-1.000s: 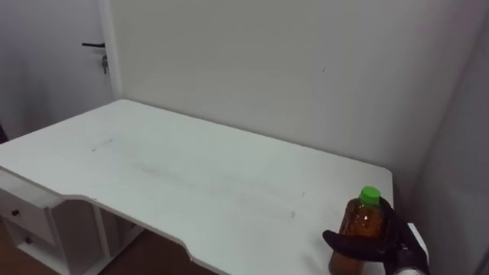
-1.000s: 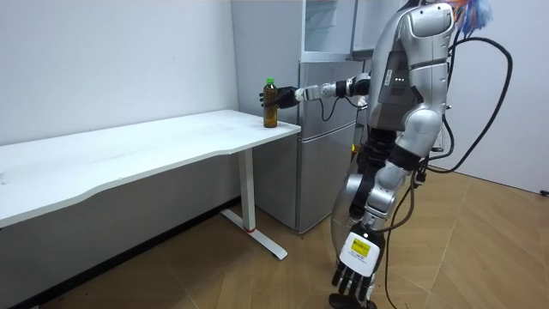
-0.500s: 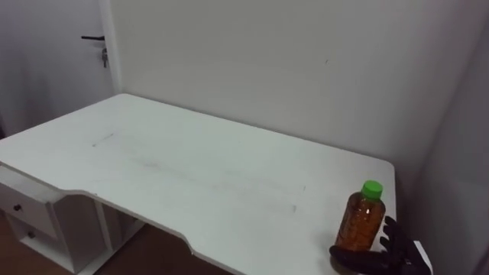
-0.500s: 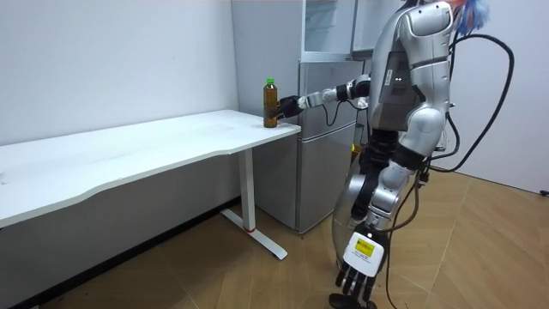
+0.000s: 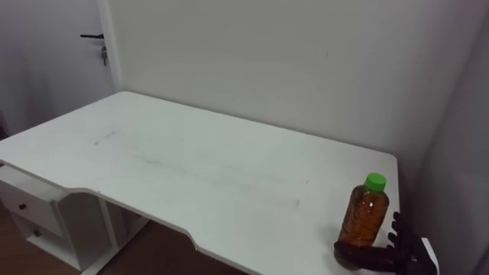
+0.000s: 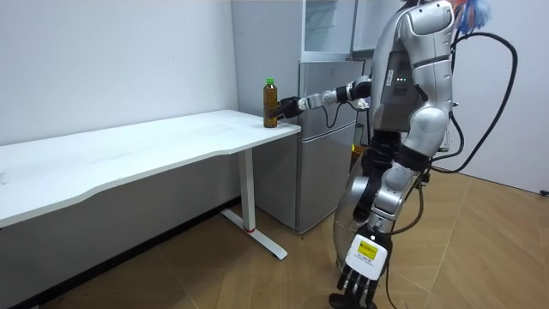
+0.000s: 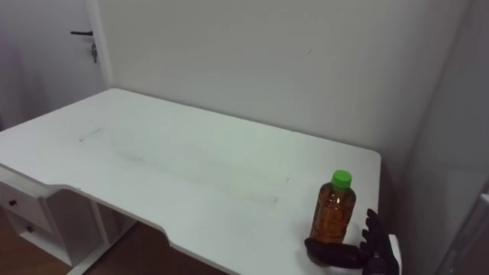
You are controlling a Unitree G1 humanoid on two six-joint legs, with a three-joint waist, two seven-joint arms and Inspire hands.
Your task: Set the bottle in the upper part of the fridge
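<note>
An amber bottle [image 5: 367, 214] with a green cap stands upright near the right corner of the white table [image 5: 191, 168]. My right hand [image 5: 405, 250] sits low at the bottle's base, open: its thumb reaches along the tabletop in front of the bottle's foot and its fingers stand spread just to the bottle's right. In the room view my right arm stretches out to the bottle [image 6: 270, 103] at the table's end. My left hand [image 6: 360, 275] hangs open by my leg.
The grey fridge [image 6: 322, 154] stands right beside the table's end, its upper compartment [image 6: 330, 26] above. I stand in front of it. A drawer unit [image 5: 30, 214] sits under the table's left side, and a door [image 5: 46, 61] is at far left.
My right hand has come off the bottle's body and dropped to its base with the fingers spread. The bottle stays upright on the table. The eye view has shifted slightly.
</note>
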